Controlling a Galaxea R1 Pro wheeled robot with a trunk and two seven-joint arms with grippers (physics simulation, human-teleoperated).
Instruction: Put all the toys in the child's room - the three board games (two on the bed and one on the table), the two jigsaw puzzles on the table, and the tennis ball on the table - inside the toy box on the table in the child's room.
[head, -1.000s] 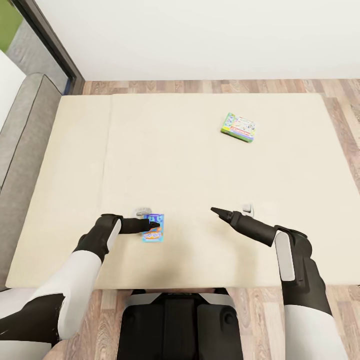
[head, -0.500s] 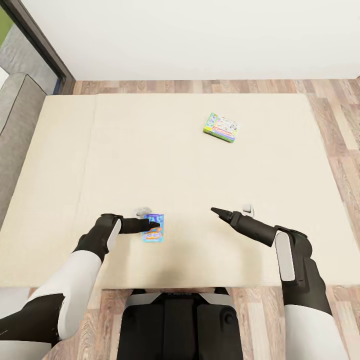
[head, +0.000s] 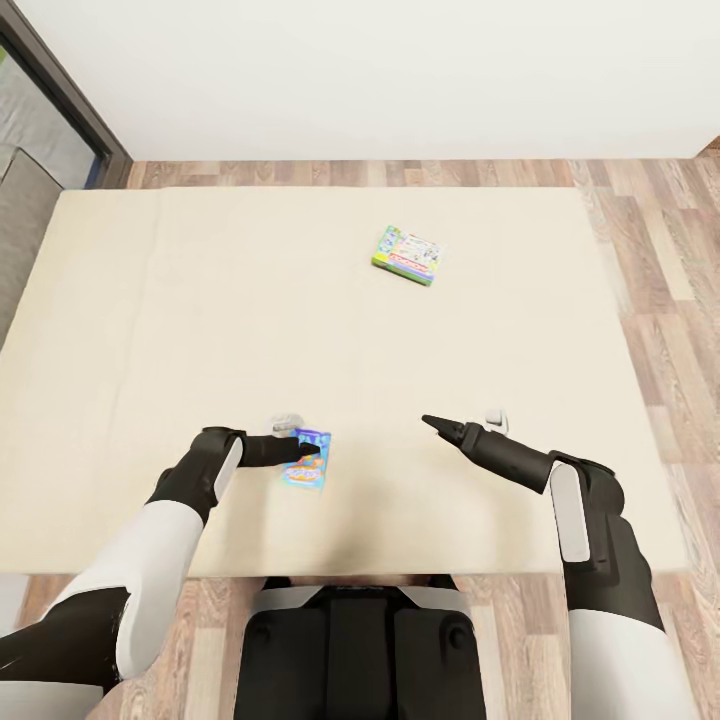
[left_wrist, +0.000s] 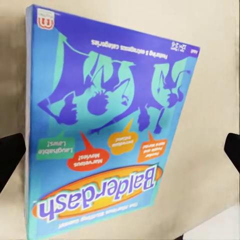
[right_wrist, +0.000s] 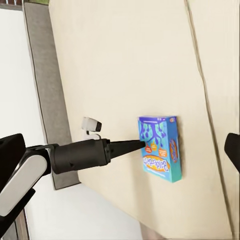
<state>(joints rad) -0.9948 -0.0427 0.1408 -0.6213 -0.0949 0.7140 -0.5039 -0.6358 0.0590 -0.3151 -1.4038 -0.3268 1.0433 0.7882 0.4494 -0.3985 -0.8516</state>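
The bed (head: 300, 330) takes up most of the head view, a broad beige mattress with wood floor (head: 660, 300) along its far and right sides and a white wall (head: 400, 70) beyond. Across the last second the whole picture has slid leftward: the grey headboard (head: 20, 225) at the left has shrunk to a sliver and more floor shows on the right. That is the camera turning with the robot, not the things moving, and it reads as the robot swinging away from the headboard end with a load in hand.

Two board games are in sight. The pale green-edged game box (head: 408, 254) lies flat on the far part of the mattress, well apart from both arms; its place in the picture has shifted left with everything else, so it looks untouched. The blue game box (head: 307, 459) sits at the tip of the left claw (head: 300, 450); its spot relative to that arm has not changed across the three moments. In the left wrist view the blue cover (left_wrist: 100, 130) shows close up between two dark fingers (left_wrist: 11, 155) set wide on either side, so the left claw appears clamped across the box. The right wrist view shows that claw's tip (right_wrist: 135, 145) meeting the box's edge.

The right claw (head: 432, 422) hovers over bare mattress, spread wide open and holding nothing, as before.

I judge one game is secured and the green-edged one is still to fetch.
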